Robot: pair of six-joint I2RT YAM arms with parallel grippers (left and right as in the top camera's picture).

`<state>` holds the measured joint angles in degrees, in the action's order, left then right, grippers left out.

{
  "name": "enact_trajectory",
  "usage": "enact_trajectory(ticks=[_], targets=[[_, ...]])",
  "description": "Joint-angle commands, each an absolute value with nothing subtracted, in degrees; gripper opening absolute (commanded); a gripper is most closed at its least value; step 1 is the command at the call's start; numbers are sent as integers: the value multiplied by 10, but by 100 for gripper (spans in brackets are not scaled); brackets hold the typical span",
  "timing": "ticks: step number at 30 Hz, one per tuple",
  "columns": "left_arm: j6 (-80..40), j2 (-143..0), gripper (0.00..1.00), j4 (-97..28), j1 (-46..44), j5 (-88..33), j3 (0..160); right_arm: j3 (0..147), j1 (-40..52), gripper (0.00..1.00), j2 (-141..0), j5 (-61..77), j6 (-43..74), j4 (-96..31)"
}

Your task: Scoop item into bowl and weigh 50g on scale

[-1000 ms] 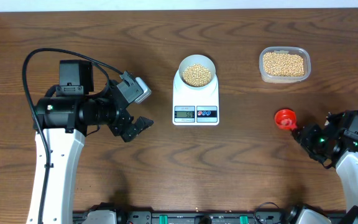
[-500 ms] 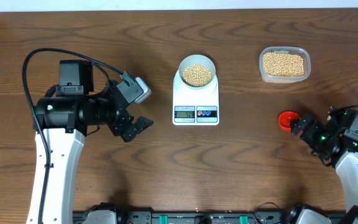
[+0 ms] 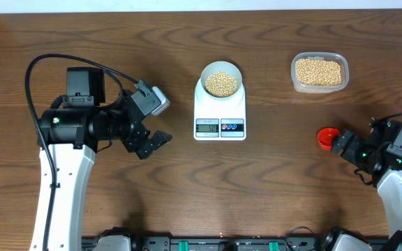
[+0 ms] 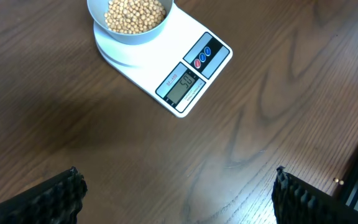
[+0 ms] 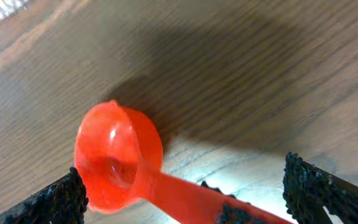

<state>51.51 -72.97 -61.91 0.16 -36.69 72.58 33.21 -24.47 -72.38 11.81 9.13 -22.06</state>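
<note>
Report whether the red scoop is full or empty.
Empty. In the right wrist view the scoop's cup shows bare, glossy red inside, with nothing in it.

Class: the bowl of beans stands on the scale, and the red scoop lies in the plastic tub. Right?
No: the overhead view shows the red scoop on the table, not in the tub. The bowl of beans does stand on the scale.
</note>
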Motion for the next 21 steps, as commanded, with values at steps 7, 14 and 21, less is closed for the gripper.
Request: enact_trajectory(ticks=[7,14,21], targets=[[525,-733,98,-621,4,-364,737,416,-238,99,-720,109,76,-226],[525,-733,98,-621,4,-364,737,450,-238,99,-679,156,50,-229],[525,-733,98,-621,4,-364,737,452,-226,99,-664,189,50,-271]])
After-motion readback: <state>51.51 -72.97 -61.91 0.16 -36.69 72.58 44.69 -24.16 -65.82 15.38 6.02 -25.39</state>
